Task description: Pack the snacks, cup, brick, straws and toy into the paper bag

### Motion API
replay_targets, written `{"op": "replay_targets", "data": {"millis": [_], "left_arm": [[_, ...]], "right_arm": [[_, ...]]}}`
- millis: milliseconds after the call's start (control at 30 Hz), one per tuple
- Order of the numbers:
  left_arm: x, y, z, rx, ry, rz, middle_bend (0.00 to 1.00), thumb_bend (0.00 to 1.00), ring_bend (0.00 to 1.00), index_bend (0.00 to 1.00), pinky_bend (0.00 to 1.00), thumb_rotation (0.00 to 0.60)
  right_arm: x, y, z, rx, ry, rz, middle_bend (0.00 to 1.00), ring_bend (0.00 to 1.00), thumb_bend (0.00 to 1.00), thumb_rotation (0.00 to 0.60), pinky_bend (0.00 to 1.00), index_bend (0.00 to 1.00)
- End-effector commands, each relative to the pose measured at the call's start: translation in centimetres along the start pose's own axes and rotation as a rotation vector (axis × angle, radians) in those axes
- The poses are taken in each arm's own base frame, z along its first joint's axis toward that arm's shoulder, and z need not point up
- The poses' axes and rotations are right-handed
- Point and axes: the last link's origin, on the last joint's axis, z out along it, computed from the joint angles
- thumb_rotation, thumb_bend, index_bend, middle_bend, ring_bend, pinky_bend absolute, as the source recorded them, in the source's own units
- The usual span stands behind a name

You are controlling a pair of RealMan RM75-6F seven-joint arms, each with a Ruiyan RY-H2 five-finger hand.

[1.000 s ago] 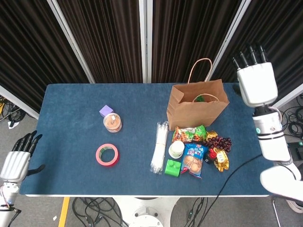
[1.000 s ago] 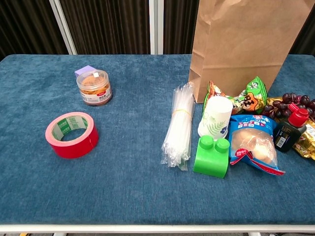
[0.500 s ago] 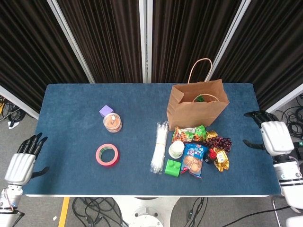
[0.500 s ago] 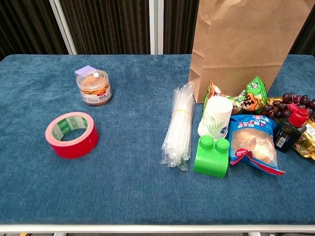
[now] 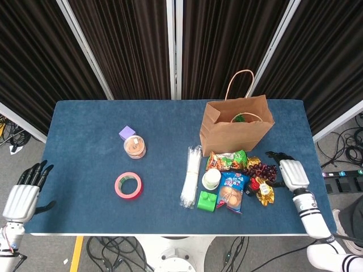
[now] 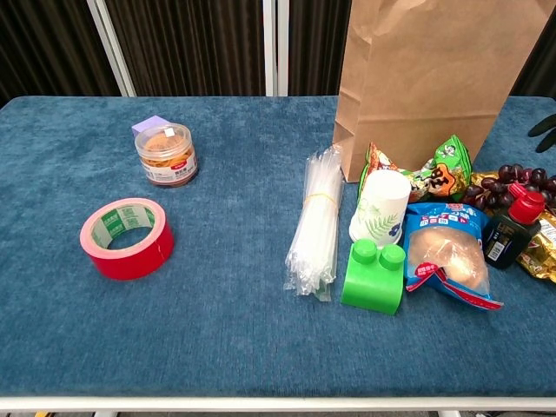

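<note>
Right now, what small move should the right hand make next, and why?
Probably ease the right hand a little further toward the grape bunch and close on it. The hand holds nothing, its fingers are apart, and the grapes lie right beside it, the closest item to the hand.

A robot lab: dark curtains [image 5: 130, 45], blue test table [image 5: 85, 124], floor cables [image 5: 349, 144].
</note>
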Motion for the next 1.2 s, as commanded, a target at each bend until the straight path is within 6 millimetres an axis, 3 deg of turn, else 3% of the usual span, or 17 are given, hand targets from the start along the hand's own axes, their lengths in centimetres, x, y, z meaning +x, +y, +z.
{"op": "replay_targets", "data": {"millis": [33, 500, 733, 833, 1033, 1200], "left_arm": [[0.0, -0.2, 0.0, 0.003, -0.001, -0.003, 0.11, 0.18, 0.01, 0.11, 0.14, 0.6], [-0.2, -0.8, 0.0, 0.011, -0.006, -0.019, 0.11, 0.18, 0.01, 0.11, 0.14, 0.6], [-0.3, -1.1, 0.0, 0.016, -0.008, -0.026, 0.11, 0.18, 0.01, 0.11, 0.14, 0.6], [-0.4, -1.1, 0.0, 0.017, -0.011, -0.027, 0.11, 0.18, 0.01, 0.11, 0.14, 0.6], [-0.4, -1.2, -0.1, 0.019, -0.008, -0.03, 0.11, 0.18, 0.01, 0.11, 0.14, 0.6], [-0.5, -1.1, 0.0, 0.015, -0.01, -0.031, 0.11, 0.18, 0.01, 0.11, 0.14, 0.6]], "right_arm": [[0.0, -0.7, 0.7, 0.011, 0.015, -0.005, 0.25, 0.19, 0.0, 0.6, 0.27, 0.19], [-1.8, -2.5, 2.1, 0.014, -0.037, -0.033, 0.28, 0.22, 0.0, 0.6, 0.28, 0.22], [-2.2, -2.9, 2.7, -0.013, -0.026, -0.033, 0.49, 0.41, 0.1, 0.6, 0.47, 0.51], [-2.3, -3.0, 2.8, -0.022, -0.017, -0.027, 0.54, 0.46, 0.13, 0.6, 0.53, 0.58], [-2.1, -3.2, 2.9, -0.026, -0.007, -0.034, 0.6, 0.52, 0.2, 0.6, 0.61, 0.67], [-0.7, -3.6, 2.7, -0.015, 0.046, -0.035, 0.63, 0.54, 0.23, 0.6, 0.64, 0.7]]}}
